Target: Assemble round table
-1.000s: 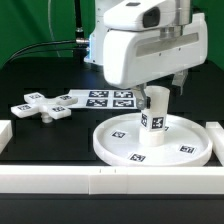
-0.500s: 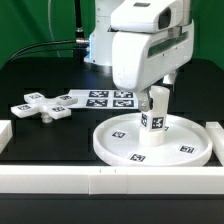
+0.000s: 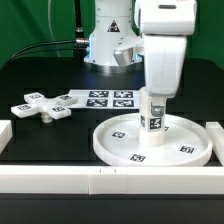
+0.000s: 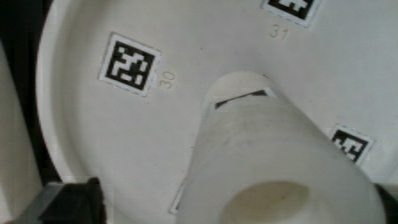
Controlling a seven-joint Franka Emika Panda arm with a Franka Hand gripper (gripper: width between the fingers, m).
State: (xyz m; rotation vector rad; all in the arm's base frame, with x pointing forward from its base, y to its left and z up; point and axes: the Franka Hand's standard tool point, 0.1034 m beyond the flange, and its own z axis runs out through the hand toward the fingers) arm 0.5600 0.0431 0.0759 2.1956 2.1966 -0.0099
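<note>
Round table [image 3: 176, 132] about halfway built, judging by how the parts lie. Gripper [image 3: 157, 90] hangs straight down over the leg [image 3: 152, 124]. The jaws look spread. In the wrist view the finger [image 4: 71, 201] that shows more sits clear of the leg [image 4: 267, 150] with a gap between them (other finger is mostly out of frame, so I go by this side only). Nothing is pinched.

Leg stands upright at the middle of the disc [image 3: 108, 148], its hollow top end facing up at the wrist camera. Whether it is seated fully home in the hub cannot be told; the joint is hidden in the exterior view and only partly shown from the wrist. Disc [image 4: 98, 120] lies flat on the black table [image 3: 50, 135], toward the exterior view's right, just behind the white border rail [image 3: 60, 180].

Cross foot [image 3: 40, 106] lies loose on the table, well apart from the disc toward the exterior view's left, next to the marker board [image 3: 106, 98]. Not yet picked up.

Done: disc placed, leg set on the hub. Left: maybe tightening the leg, then fetching the cross foot and fitting it onto the leg's open top.
</note>
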